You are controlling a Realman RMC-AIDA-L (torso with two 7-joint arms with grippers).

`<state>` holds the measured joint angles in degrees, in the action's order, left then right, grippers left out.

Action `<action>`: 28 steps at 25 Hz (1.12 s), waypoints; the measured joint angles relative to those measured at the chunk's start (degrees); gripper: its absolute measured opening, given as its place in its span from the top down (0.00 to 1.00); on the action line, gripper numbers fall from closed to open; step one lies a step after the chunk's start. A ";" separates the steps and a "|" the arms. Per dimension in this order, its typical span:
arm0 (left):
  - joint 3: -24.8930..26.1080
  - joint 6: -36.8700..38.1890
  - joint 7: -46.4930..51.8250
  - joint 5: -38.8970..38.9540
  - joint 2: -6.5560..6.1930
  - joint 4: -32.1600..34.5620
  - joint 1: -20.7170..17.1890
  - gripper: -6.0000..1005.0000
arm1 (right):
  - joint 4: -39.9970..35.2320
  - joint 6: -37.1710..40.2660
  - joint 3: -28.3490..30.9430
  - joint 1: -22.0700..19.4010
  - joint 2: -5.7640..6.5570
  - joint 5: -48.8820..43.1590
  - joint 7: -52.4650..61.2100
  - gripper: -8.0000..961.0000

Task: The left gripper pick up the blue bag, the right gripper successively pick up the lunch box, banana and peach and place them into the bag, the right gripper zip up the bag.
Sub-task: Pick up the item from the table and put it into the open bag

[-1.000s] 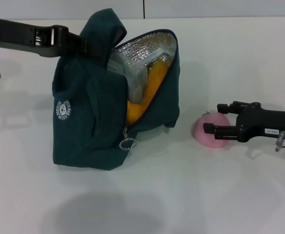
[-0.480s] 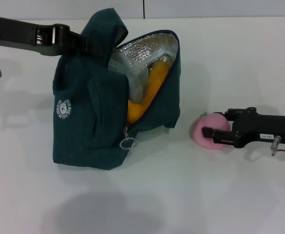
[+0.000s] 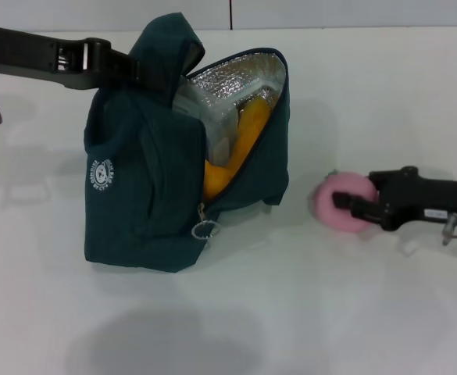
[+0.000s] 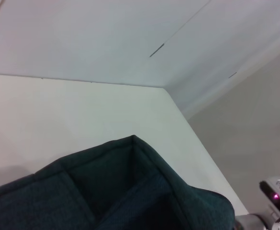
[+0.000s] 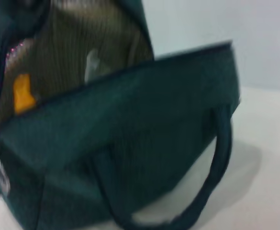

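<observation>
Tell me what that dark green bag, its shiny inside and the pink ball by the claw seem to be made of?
The blue bag looks like woven matte fabric: it slumps and creases, and shows a fine ribbed texture. Its lining appears to be crinkled silver foil, glinting in small facets. The peach, at the right gripper, has a dull, even pink skin without shine; whether it is real fruit or a foam or plastic model cannot be told.

1. Blue bag (image 3: 146, 183): dark teal fabric, standing on the white table toward its rear left; flap raised, mouth gaping, silver foil lining and ring zipper pull visible (white round logo on its side).
2. Lunch box (image 3: 205, 117): clear container, tilted inside the bag against the lining.
3. Banana (image 3: 240, 144): yellow-orange, leaning inside beside the box.
4. Peach (image 3: 339, 203): round, pink, on the table toward its right edge, apart from the bag.
</observation>
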<state>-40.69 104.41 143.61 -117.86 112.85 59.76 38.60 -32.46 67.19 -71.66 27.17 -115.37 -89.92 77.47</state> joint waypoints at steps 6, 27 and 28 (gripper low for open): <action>-0.03 0.00 -0.11 0.00 0.13 0.00 -0.48 0.95 | -1.75 11.19 11.89 -2.54 -0.01 6.91 -1.68 0.66; 0.00 -0.48 -0.68 0.65 0.83 0.01 -0.78 0.95 | 6.38 12.87 -6.51 17.13 -0.82 20.55 -3.50 0.82; 0.00 -0.49 -0.69 0.67 0.83 0.00 -0.83 0.95 | 6.34 12.19 -7.61 17.30 -0.82 20.94 -3.29 0.82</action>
<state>-40.70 103.92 142.93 -117.19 113.68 59.77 37.78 -26.12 79.38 -79.26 44.48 -116.20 -68.98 74.18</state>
